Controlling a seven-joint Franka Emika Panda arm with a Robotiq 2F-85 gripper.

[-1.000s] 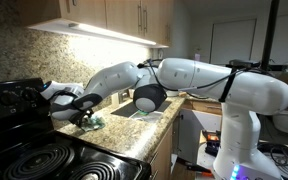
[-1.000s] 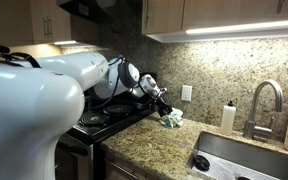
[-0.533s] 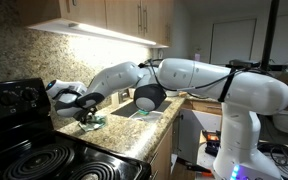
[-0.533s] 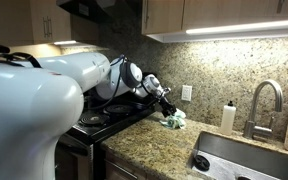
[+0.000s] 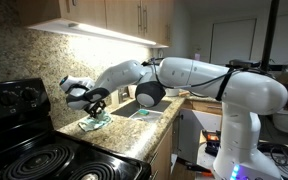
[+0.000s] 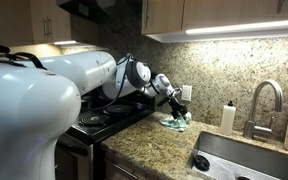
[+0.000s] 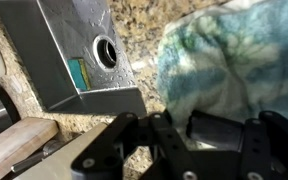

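Observation:
A crumpled white cloth with blue-green print (image 5: 96, 123) (image 6: 178, 122) sits on the granite counter close to the backsplash. My gripper (image 5: 96, 107) (image 6: 173, 103) stands right over it, shut, with its tips in the top of the cloth. In the wrist view the cloth (image 7: 234, 60) fills the upper right and reaches down between the black fingers of the gripper (image 7: 209, 125). The pinch itself is hidden by the fingers and folds.
A steel sink (image 7: 64, 50) with a drain and a green sponge (image 7: 76, 72) lies beside the cloth. A faucet (image 6: 264, 100), a soap bottle (image 6: 227, 118) and a wall outlet (image 6: 186, 93) line the backsplash. The black stove (image 5: 34, 155) borders the counter's other side.
The gripper has moved away from the stove towards the sink and risen a little. The cloth has stayed at about the same spot on the counter.

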